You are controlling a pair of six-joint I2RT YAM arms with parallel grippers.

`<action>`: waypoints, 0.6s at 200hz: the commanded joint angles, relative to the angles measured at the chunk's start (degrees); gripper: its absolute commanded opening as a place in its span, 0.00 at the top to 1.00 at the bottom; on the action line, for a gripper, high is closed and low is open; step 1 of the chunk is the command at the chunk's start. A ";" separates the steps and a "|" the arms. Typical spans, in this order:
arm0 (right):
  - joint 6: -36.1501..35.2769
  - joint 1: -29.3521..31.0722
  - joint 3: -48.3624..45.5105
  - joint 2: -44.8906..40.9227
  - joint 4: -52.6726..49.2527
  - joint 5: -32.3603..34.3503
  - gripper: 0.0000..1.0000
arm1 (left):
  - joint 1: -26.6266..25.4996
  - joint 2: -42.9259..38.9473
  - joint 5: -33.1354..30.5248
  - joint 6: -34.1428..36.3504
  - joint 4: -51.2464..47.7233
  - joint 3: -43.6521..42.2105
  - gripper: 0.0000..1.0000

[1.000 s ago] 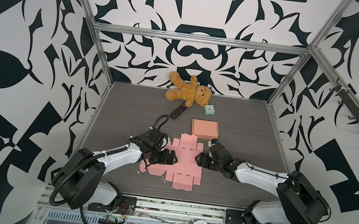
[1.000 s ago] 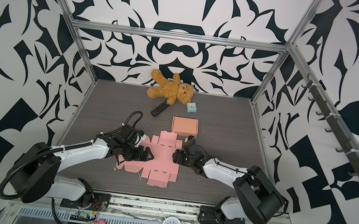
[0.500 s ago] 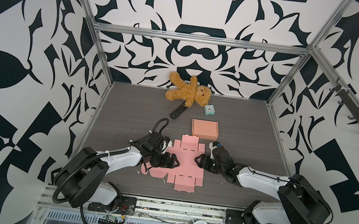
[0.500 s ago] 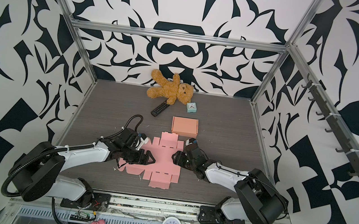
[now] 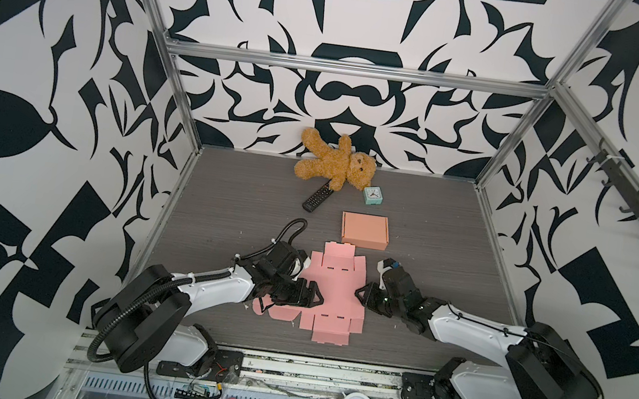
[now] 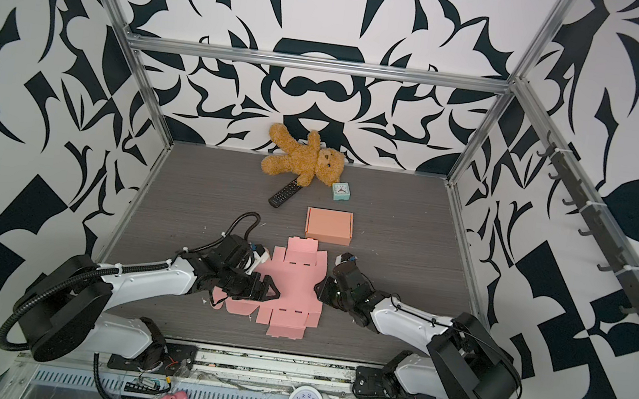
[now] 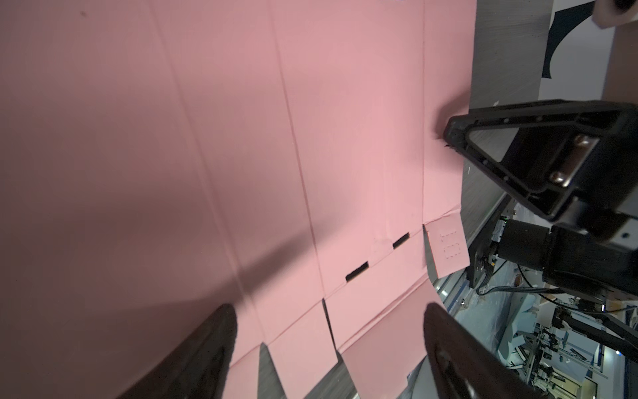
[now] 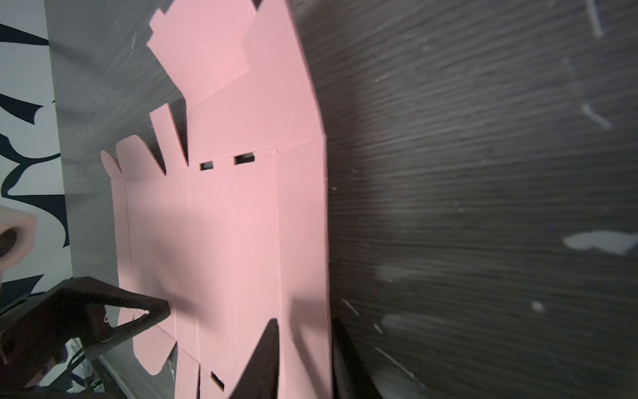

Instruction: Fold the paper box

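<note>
Lying flat just beside the orange box point(image 5: 365, 229), the pink sheet point(image 5: 333, 290) (probably light, floppy, creased) wants an edge hold; left gripper point(image 7: 328, 311) gapes over it, right gripper point(image 8: 305, 324) narrow astride its edge, grip uncertain.

The paper box point(image 5: 333, 290) is thin pink card, matt and smooth, scored with creases. Under it the table point(image 5: 431, 232) looks like grey wood-grain laminate, dull and finely ridged. Beyond the paper box, the folded box point(image 5: 365, 230) is matt orange card and the teddy bear point(image 5: 335, 163) shaggy plush. My left gripper point(image 7: 328, 307) is matt black plastic.
</note>
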 commanded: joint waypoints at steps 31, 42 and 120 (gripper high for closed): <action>0.23 0.09 0.00 -1.20 -1.15 1.05 0.82 | -1.43 0.30 -0.56 -1.54 -1.21 -1.73 0.12; 0.09 0.09 0.26 -0.91 -1.13 0.92 0.83 | -1.44 0.25 -0.56 -1.55 -1.09 -1.83 0.12; -4.77 0.09 3.70 -1.90 -8.00 0.72 0.96 | -1.70 -3.42 -2.12 -0.21 -5.88 0.04 0.13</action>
